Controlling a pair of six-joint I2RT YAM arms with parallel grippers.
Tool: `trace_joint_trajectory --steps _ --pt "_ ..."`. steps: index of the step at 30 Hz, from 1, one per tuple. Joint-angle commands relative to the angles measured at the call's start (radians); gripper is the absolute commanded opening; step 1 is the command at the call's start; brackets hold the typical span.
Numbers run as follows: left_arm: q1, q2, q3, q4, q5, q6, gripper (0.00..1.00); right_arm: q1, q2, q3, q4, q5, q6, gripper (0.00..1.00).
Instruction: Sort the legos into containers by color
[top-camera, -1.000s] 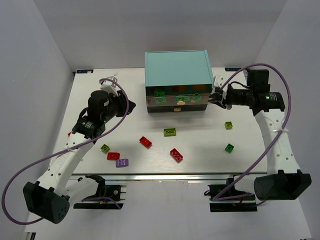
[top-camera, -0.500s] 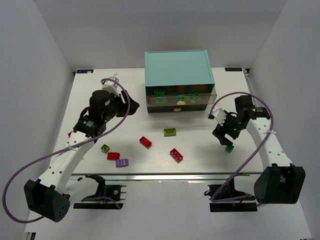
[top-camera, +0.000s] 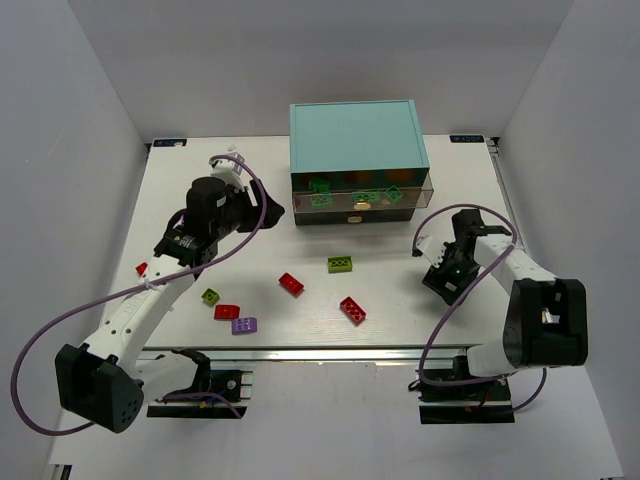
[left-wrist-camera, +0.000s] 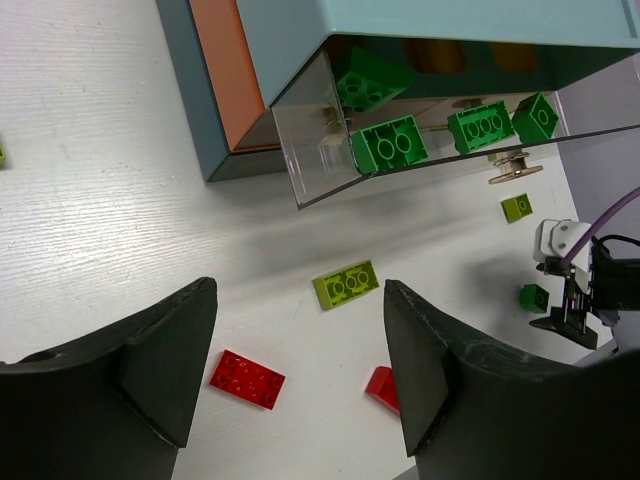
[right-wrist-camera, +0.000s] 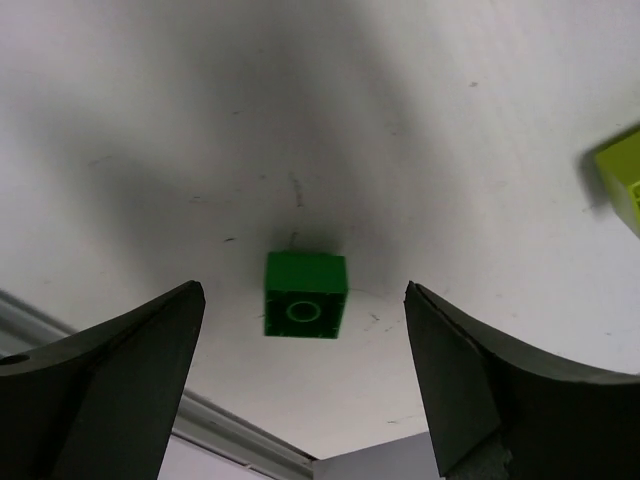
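My right gripper (right-wrist-camera: 305, 292) (top-camera: 444, 279) hangs open over a small dark green lego (right-wrist-camera: 305, 297) that lies on the table between its fingers, untouched. My left gripper (left-wrist-camera: 300, 300) (top-camera: 266, 213) is open and empty, in front of the cabinet's left corner. The cabinet (top-camera: 355, 135) has a teal top, and its clear upper drawer (left-wrist-camera: 320, 150) (top-camera: 425, 190) is pulled out with several green legos (left-wrist-camera: 390, 145) inside. A yellow-green lego (left-wrist-camera: 346, 284) (top-camera: 340, 264) and two red ones (top-camera: 291, 284) (top-camera: 352, 309) lie mid-table.
At the front left lie a red lego (top-camera: 226, 312), a purple one (top-camera: 243, 325), a yellow-green one (top-camera: 210, 296) and a small red one (top-camera: 142, 268). Another yellow-green lego (right-wrist-camera: 622, 185) (left-wrist-camera: 517, 206) lies near the right gripper. The table's front rail (right-wrist-camera: 200, 410) is close below.
My right gripper left the drawer's right end, came down over the dark green lego and opened. My left gripper opened and edged toward the cabinet.
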Motion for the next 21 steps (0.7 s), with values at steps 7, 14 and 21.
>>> trace_joint_trajectory --steps 7,14,21 --pt "-0.001 -0.010 0.006 0.005 0.001 0.001 0.78 -0.003 0.076 -0.031 0.066 0.066 -0.004 0.73" --pt "-0.001 -0.007 0.012 0.002 -0.006 0.001 0.78 -0.001 0.070 0.030 -0.038 -0.025 -0.054 0.12" --pt "-0.001 0.001 0.017 0.023 0.010 0.003 0.78 0.023 -0.059 0.378 -0.498 -0.570 -0.433 0.00"
